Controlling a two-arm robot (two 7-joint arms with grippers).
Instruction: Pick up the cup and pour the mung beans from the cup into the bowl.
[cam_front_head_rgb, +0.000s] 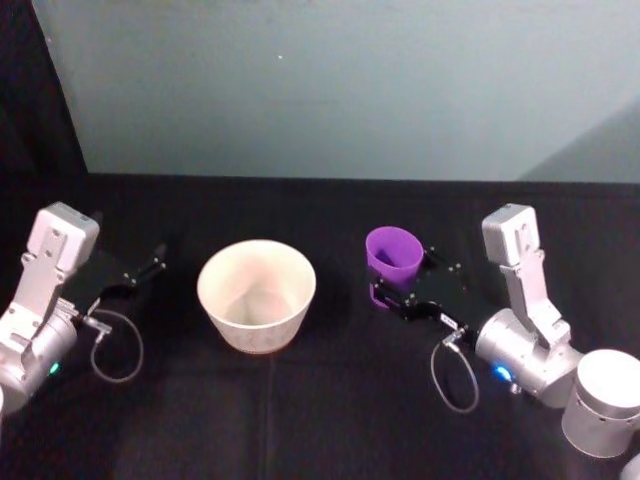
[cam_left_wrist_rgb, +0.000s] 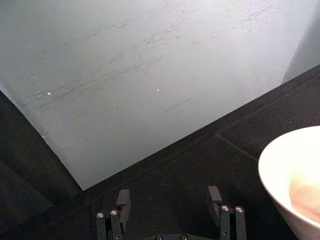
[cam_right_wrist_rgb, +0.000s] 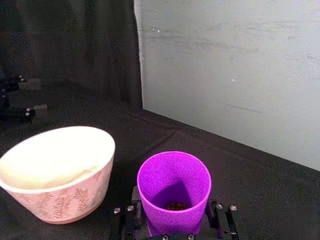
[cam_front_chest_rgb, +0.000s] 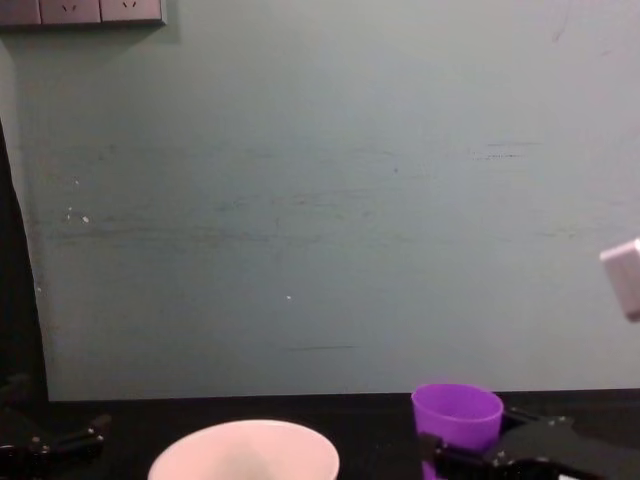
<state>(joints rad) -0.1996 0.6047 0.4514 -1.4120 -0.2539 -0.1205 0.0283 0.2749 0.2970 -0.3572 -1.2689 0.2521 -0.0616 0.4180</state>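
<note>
The cup (cam_right_wrist_rgb: 174, 185) stands upright, mouth up, near the bowl's (cam_right_wrist_rgb: 65, 202) right side on the black table (cam_front_head_rgb: 330, 400), a few dark beans (cam_right_wrist_rgb: 174, 205) at its bottom, the right gripper (cam_front_head_rgb: 405, 278) pinching its walls. Bare cloth lies between cup and bowl; the left gripper (cam_left_wrist_rgb: 168, 192) rests left of the bowl, fingers (cam_left_wrist_rgb: 122, 199) spread on nothing. The cup's base shows below the gripper's finger.

The cup's (cam_front_head_rgb: 392, 248) middle is held between the fingers of the right gripper (cam_front_head_rgb: 403, 280). The beans (cam_right_wrist_rgb: 174, 205) inside are a dark patch, too small to count. The chest view's lower edge cuts off the bowl (cam_front_chest_rgb: 245, 450).
</note>
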